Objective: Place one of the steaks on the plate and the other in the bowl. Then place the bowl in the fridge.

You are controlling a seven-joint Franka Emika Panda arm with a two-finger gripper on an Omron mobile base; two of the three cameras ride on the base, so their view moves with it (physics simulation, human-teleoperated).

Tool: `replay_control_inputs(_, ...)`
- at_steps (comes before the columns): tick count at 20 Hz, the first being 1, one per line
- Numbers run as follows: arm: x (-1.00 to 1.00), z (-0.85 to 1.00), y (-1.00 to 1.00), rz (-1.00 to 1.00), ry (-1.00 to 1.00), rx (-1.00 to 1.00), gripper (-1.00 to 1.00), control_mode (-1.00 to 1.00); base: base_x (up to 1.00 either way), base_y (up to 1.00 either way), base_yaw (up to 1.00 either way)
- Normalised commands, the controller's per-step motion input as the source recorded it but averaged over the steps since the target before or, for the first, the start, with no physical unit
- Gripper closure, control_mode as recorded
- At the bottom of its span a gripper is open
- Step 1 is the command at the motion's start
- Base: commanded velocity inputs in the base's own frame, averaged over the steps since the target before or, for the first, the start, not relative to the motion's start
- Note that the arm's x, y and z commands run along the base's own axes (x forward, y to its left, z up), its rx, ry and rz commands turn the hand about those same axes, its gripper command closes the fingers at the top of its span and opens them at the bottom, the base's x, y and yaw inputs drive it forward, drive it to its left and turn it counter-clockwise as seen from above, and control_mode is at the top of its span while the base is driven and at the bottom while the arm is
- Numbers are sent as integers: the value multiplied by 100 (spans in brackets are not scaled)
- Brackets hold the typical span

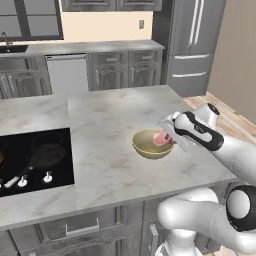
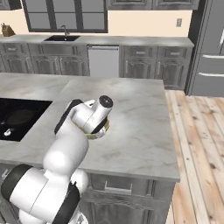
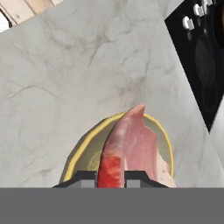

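1. Left base view: my arm rises from the lower right of the frame and reaches toward the centre. My gripper (image 1: 167,136) sits right of centre, at the right rim of the olive-yellow bowl (image 1: 150,148), which stands on the marble island counter (image 1: 110,115). A pink steak (image 1: 161,138) shows at my fingers, over the right side of the bowl. Whether it touches the bowl's floor I cannot tell. The black cooktop (image 1: 55,165) lies at the left edge with a frying pan (image 1: 42,156) on it. The grey fridge (image 1: 192,45) stands in the upper right.

2. Right base view: my arm climbs from the lower left and bends over the counter (image 2: 140,118) just left of centre. My wrist covers nearly all of the bowl (image 2: 94,135); a thin yellow arc of rim peeks out below it. The cooktop (image 2: 19,116) is at the left edge, the sink (image 2: 61,38) in the upper left, and the fridge (image 2: 212,43) along the right edge.

3. Hand view: my two dark fingertips (image 3: 85,178) rise at the bottom centre, and the steak (image 3: 129,148) stands pinched between them, pink above, red at the base. It runs up from my jaws to the middle of the frame. The bowl (image 3: 79,151) lies directly behind it, its yellow rim arching around the meat on both sides. The cooktop (image 3: 201,61) crosses the upper right corner.
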Motion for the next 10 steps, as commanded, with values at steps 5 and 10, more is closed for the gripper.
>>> replay_control_inputs(5,34,-24,3,1,9,0,100,-100,0,0,0)
replay_control_inputs(10,24,-24,9,1,10,0,100,-100,0,0,0)
